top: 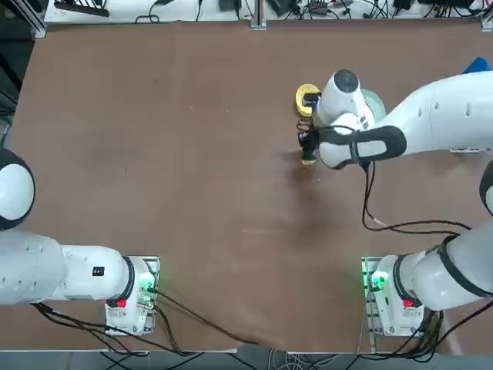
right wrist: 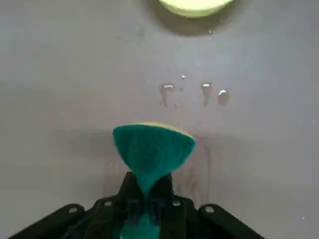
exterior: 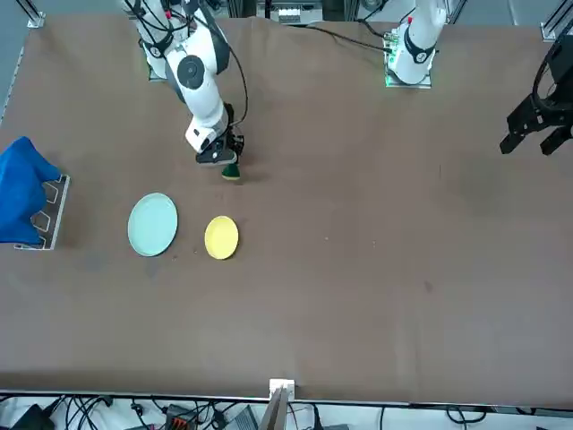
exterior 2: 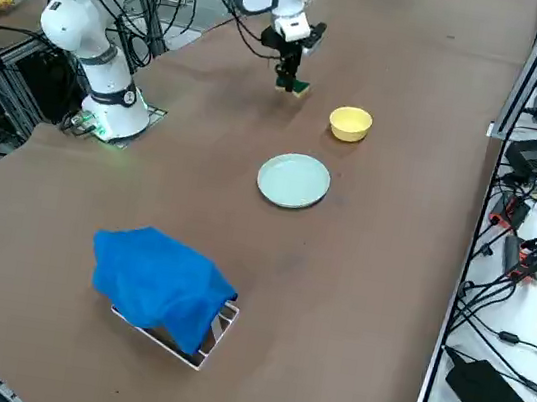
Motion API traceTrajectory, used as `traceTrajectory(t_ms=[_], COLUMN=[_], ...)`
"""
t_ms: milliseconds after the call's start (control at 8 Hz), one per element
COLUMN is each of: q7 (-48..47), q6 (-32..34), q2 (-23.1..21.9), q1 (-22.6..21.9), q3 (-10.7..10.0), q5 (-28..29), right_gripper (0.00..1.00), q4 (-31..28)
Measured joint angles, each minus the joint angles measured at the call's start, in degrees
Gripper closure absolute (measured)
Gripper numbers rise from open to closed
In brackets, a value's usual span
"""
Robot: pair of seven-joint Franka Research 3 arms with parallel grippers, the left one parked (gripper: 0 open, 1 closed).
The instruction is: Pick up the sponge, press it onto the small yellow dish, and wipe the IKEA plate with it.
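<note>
Sponge (right wrist: 153, 152), without readable writing, is clamped in the right hand (right wrist: 148, 191).

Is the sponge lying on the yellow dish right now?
No, the right gripper pinches the sponge beside the yellow dish, not on it.

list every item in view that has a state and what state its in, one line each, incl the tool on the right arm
right tool: shut on the sponge, above the table
sponge: pinched in at the middle, flaring out beyond the fingers
small yellow dish: upright, nothing visible in it
IKEA plate: face up, bare
blue cloth: draped over the rack
rack: partly covered
table: wet drops near the dish
</note>
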State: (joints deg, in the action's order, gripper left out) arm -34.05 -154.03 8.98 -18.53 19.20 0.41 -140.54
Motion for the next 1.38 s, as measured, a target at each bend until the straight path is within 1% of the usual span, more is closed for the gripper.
traceTrajectory(t_ms=[375,750,1000,1125,1250,1375], q7=[-2.9,-5.6,-5.9,-5.9,-5.9,-5.9], q6=[-3.5,-10.4,-12.5,-12.8,-12.8,-12.8], q2=[1.9,6.9,9.2,9.3,9.3,9.3], q1=[-2.1,-4.5,-5.0,-5.0,-5.0,-5.0], q3=[-0.1,-0.1,-0.2,-0.3,-0.4,-0.5], q5=[0.0,0.0,0.0,0.0,0.0,0.0], right_gripper=[0.91,0.91,0.91,0.89,0.80,0.77], q4=[-0.6,-0.9,-0.9,-0.9,-0.9,-0.8])
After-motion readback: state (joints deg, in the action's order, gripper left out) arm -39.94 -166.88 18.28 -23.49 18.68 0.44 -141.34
